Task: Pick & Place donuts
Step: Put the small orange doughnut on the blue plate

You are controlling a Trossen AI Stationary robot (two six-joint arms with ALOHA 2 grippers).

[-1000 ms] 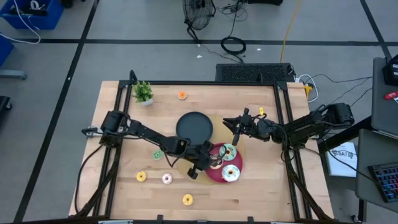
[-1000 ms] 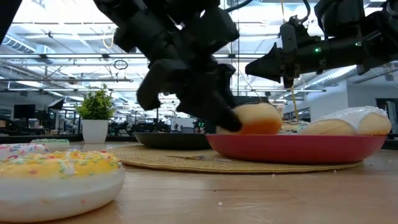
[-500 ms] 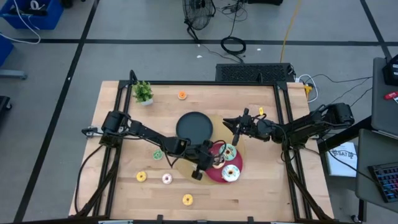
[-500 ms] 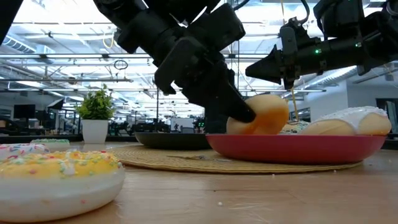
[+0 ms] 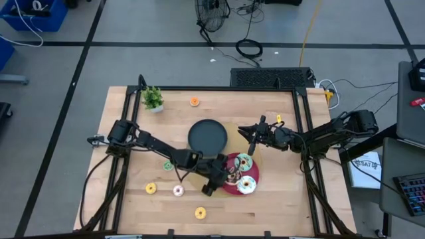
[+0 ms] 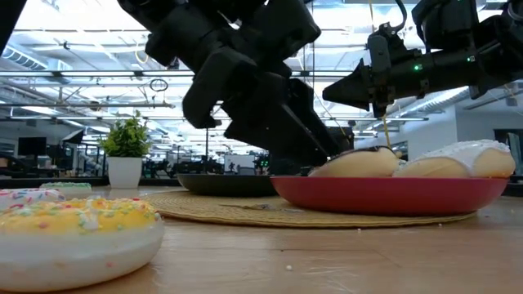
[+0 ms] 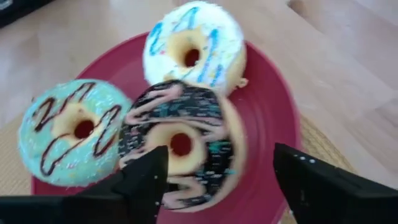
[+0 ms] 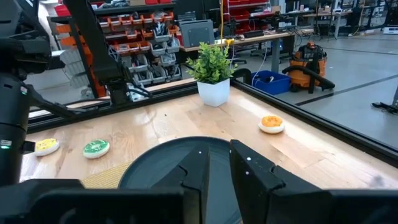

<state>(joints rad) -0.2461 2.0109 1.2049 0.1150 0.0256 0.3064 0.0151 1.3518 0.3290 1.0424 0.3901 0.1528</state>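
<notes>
Three large donuts lie on the red plate (image 7: 273, 93): a mint-green one (image 7: 71, 130), a white one (image 7: 193, 50) and a chocolate one (image 7: 180, 146), which rests flat against the other two. My left gripper (image 7: 217, 180) is open just above the plate's near-left side, with a finger on either side of the chocolate donut (image 5: 232, 174). My right gripper (image 5: 252, 136) hangs shut above the mat, right of the black plate (image 5: 207, 135). Small donuts lie loose on the table: orange (image 5: 194, 101), green (image 5: 169, 164), yellow (image 5: 151, 188) and pink (image 5: 178, 191).
A woven mat (image 5: 194, 176) lies under the red plate (image 5: 234, 186). A potted plant (image 5: 153, 98) stands at the far left corner. Another yellow donut (image 5: 200, 213) lies near the table's front edge, close to the low camera (image 6: 78, 233). Black rails frame the table.
My left gripper has opened and let go of the chocolate donut. The donut, held tilted on its edge over the red plate before, has dropped flat onto the plate beside the other two.
</notes>
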